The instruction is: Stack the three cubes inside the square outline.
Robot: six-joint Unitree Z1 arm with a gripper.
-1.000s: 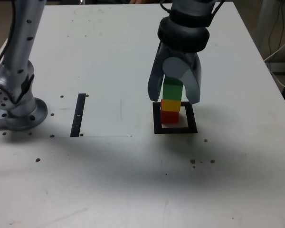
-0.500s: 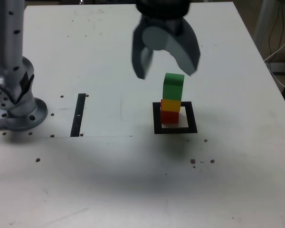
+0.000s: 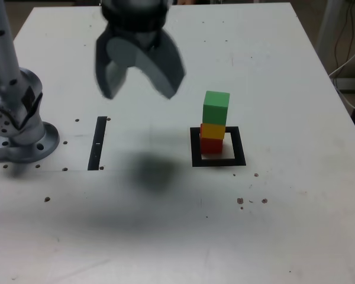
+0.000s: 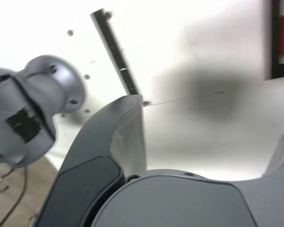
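Cubes [image 3: 215, 123]: three, stacked; outline [image 3: 239, 147]: one; end effector [image 3: 139, 80]: one, open.

The surface [image 3: 272, 236] is a pale, flat tabletop with small dark spots scattered across it. A square outline [image 3: 239, 147], thick and black with a pale centre, lies flat on it. A narrow straight black strip [image 3: 97, 144] lies well apart from the outline, toward the exterior view's left. The red cube [image 3: 211, 146] sits within the outline. The grey arm base [image 3: 29, 145] stands to the left of the strip.
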